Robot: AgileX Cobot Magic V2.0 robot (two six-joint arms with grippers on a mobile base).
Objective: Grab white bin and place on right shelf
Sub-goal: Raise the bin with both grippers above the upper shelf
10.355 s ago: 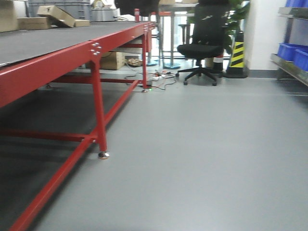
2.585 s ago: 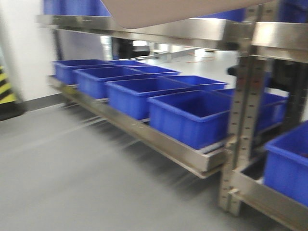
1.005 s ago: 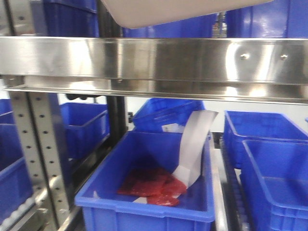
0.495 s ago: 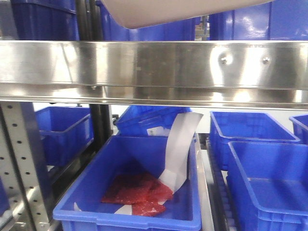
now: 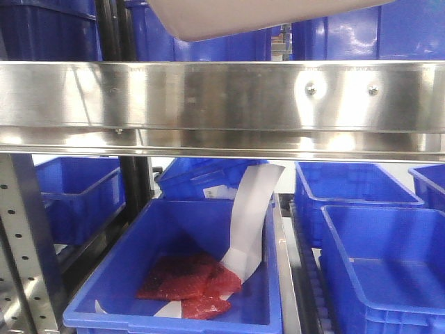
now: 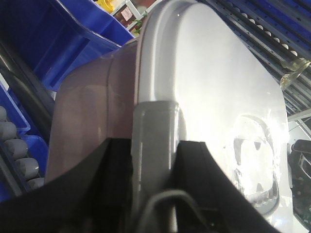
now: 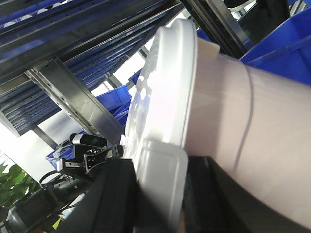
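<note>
**Front view.** Only a rounded underside corner of the white bin (image 5: pixel 243 17), a large pale pinkish-white rectangular plastic tub, is seen at the top edge. It is held above the broad, shiny stainless-steel front rail of the right shelf (image 5: pixel 208 97) and is not yet set down. Whether it overhangs the shelf cannot be told. Below the rail sits an open blue plastic bin (image 5: pixel 139 278) holding red packets (image 5: pixel 184 285) and a curled white paper strip (image 5: pixel 250 209).

**Left wrist view.** The tub's end wall and translucent white lid are shown close up. The jaws of the left gripper (image 6: pixel 158 167) are clamped either side of a grey moulded latch tab (image 6: pixel 155 131) at the lid's end.

**Right wrist view.** The jaws of the right gripper (image 7: pixel 163 187) are clamped on the matching tab at the opposite end.

The tub is judged stiff, smooth and slippery, and bulky rather than heavy. Its contents cannot be told. The end tabs are judged the best hold, with both ends held level, since a clip-on lid could be pulled loose.
</note>
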